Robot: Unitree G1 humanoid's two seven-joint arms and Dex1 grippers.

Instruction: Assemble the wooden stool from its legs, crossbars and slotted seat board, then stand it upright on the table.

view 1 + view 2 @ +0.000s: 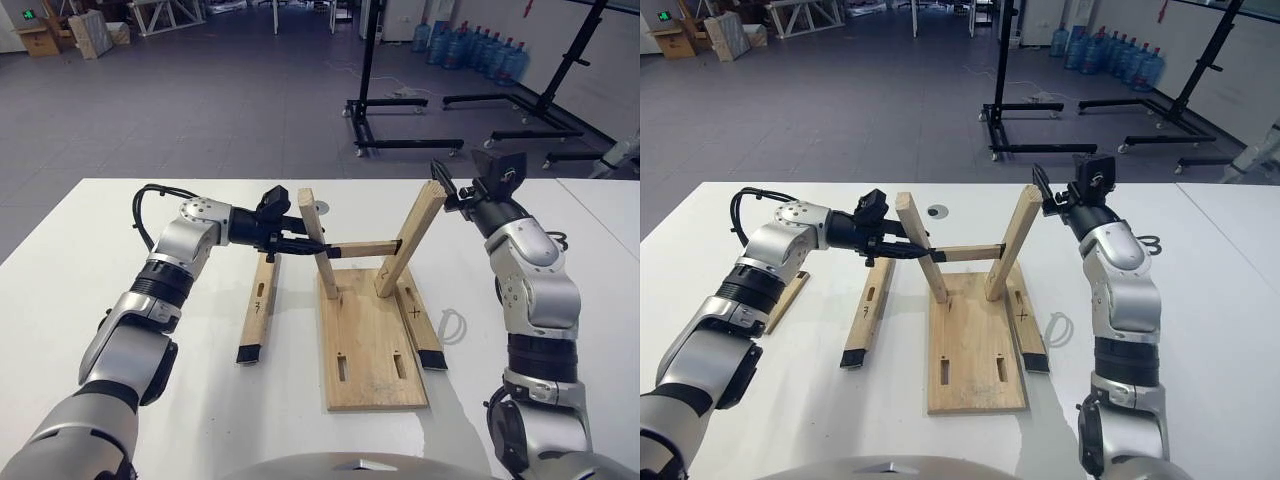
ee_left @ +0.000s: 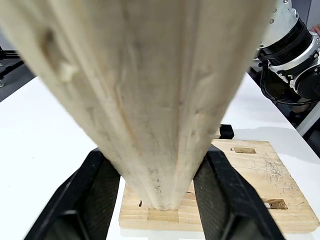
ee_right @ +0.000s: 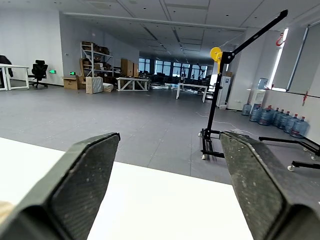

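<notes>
The slotted seat board (image 1: 372, 352) lies flat in the middle of the white table. Two wooden legs stand tilted in its far slots, the left leg (image 1: 319, 252) and the right leg (image 1: 410, 240), joined by a crossbar (image 1: 366, 249). My left gripper (image 1: 303, 244) is shut on the left leg at crossbar height; the left wrist view has that leg (image 2: 150, 100) between the two black fingers (image 2: 95, 195). My right gripper (image 1: 443, 186) hovers open just beside the top of the right leg, with nothing between its fingers (image 3: 85, 185).
A spare leg (image 1: 258, 308) with a black foot lies left of the board, another (image 1: 425, 338) along its right edge. A further wooden piece (image 1: 787, 296) lies under my left arm. A thin white loop (image 1: 452, 326) rests right of the board. Black stands are on the floor beyond the table.
</notes>
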